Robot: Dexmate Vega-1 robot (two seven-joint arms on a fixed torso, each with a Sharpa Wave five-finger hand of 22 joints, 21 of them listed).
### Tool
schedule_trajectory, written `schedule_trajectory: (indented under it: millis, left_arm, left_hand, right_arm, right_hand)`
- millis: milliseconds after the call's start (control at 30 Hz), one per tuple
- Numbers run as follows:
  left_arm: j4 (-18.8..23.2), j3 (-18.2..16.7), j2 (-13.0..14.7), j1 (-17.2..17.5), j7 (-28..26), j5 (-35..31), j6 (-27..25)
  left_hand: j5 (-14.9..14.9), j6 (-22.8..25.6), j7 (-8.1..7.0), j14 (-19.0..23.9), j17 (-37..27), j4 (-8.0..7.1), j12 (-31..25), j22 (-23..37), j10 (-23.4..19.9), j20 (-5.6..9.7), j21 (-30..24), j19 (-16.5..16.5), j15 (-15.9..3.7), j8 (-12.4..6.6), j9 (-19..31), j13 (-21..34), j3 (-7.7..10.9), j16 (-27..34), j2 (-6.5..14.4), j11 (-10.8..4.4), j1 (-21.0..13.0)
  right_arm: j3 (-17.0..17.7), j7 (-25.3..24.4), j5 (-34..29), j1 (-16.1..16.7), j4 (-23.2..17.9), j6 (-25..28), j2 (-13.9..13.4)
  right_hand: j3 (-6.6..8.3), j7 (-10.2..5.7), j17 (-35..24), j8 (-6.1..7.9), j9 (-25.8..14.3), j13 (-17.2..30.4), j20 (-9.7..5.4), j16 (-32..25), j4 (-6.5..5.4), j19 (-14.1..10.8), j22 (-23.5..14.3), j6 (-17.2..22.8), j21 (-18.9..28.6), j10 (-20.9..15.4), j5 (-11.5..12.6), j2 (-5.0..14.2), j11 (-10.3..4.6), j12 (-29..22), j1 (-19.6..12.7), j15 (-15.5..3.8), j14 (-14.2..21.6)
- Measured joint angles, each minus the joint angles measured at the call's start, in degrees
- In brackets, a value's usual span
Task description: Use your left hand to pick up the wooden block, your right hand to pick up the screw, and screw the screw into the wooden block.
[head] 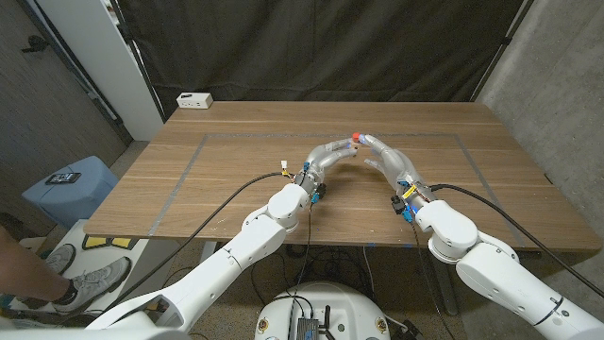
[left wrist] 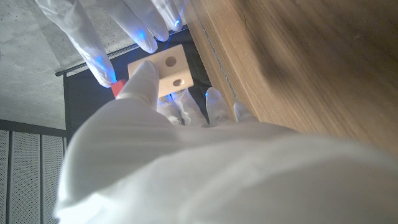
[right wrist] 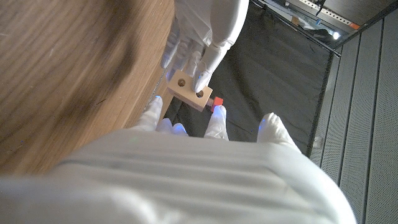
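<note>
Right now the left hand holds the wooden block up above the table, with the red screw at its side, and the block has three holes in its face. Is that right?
Not quite. The wooden block has two holes in its face, not three, as the left wrist view shows. The rest stands: the left hand holds it above the table, with the red screw at its side.

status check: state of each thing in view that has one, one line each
wooden block: held off the table by the left robot hand, two holes showing, both look empty
screw: red part showing beside the block, at the right robot hand's fingertips, its shaft in a hole in the block's end
left robot hand: raised, gripping the block
right robot hand: raised, holding the screw, fingertips meeting the left's
</note>
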State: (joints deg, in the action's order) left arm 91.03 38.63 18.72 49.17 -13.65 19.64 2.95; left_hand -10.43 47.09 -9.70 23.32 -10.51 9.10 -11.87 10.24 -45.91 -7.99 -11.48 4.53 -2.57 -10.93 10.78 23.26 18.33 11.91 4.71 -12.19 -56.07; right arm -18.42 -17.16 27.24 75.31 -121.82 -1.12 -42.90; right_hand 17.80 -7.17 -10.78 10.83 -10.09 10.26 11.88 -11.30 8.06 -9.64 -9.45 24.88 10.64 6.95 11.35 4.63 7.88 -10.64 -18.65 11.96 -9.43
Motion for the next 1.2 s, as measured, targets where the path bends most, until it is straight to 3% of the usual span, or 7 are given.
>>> schedule_trajectory:
  millis: [1200]
  left_arm:
    - [-1.61, -0.15, -0.04, -1.41, 0.82, 0.55, -0.64]
  left_hand:
    - [-0.17, -0.08, 0.09, 0.21, 0.0, 0.08, 0.18, 0.0, 0.11, 0.01, 0.0, -0.01, 0.21, -0.07, -0.01, 0.01, -0.09, 0.0, 0.21, 0.11, 0.24]
  right_arm:
    - [-0.72, -0.36, -0.08, -0.87, 0.6, -0.5, 1.08]
  right_hand:
    - [0.24, 0.42, 0.0, 0.44, 0.01, 0.0, 0.0, 0.0, 0.24, -0.63, 0.0, 2.45, 0.0, -0.52, 0.0, 0.0, 0.1, 0.0, 0.0, -0.22, 0.22]
